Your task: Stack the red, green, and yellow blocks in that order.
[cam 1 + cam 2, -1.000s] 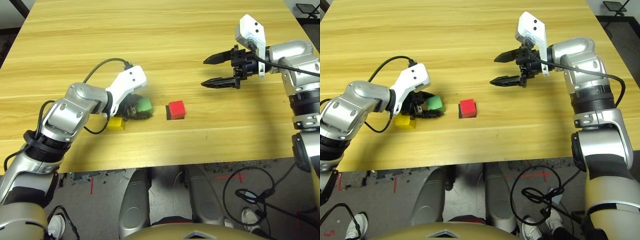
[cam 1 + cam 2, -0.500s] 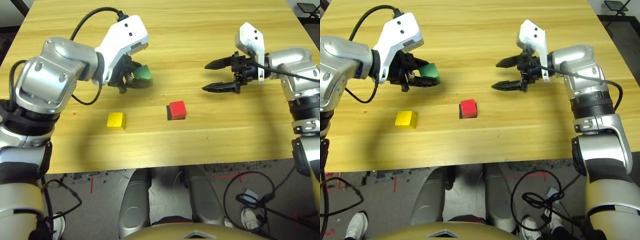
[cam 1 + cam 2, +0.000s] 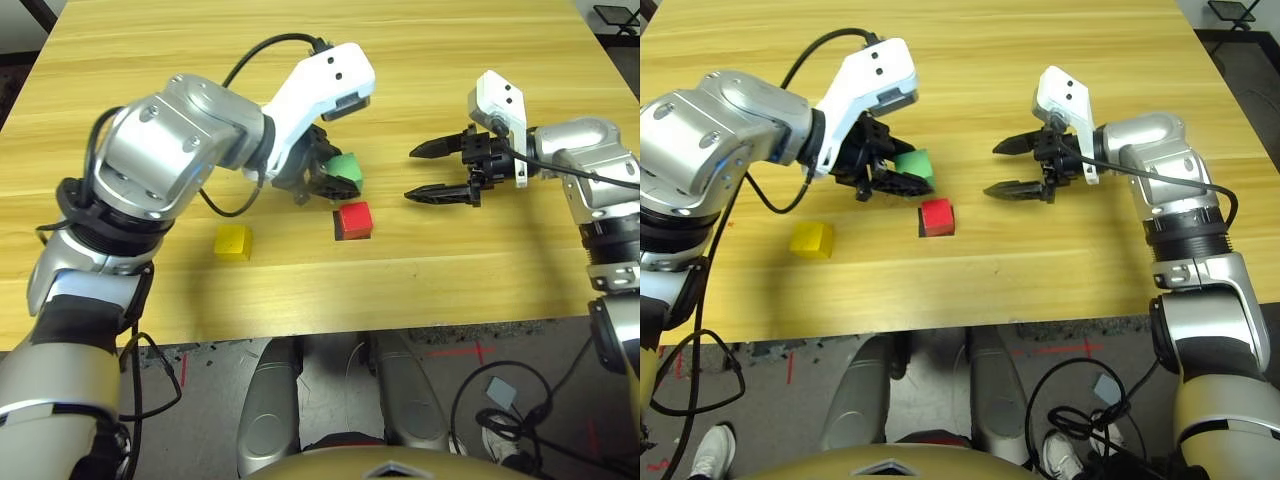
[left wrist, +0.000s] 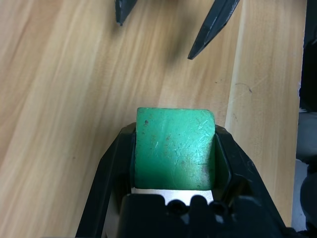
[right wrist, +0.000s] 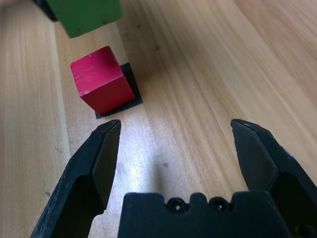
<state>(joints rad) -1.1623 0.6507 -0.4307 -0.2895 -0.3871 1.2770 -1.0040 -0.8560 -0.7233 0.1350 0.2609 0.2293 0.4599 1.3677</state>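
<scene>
Green block [image 3: 345, 169] in left hand [image 3: 322, 182]

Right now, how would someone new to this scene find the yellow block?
Look at the wooden table, on the robot's left side near the front edge. The yellow block sits alone there, free of any jaws, left of the red block and the held green block.

you've open table around the red block [image 3: 352, 217]; the right gripper [image 3: 422, 172] hangs near, yellow block [image 3: 232, 241] well apart.

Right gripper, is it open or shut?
Open: the right gripper holds nothing, its fingers spread wide apart.
</scene>
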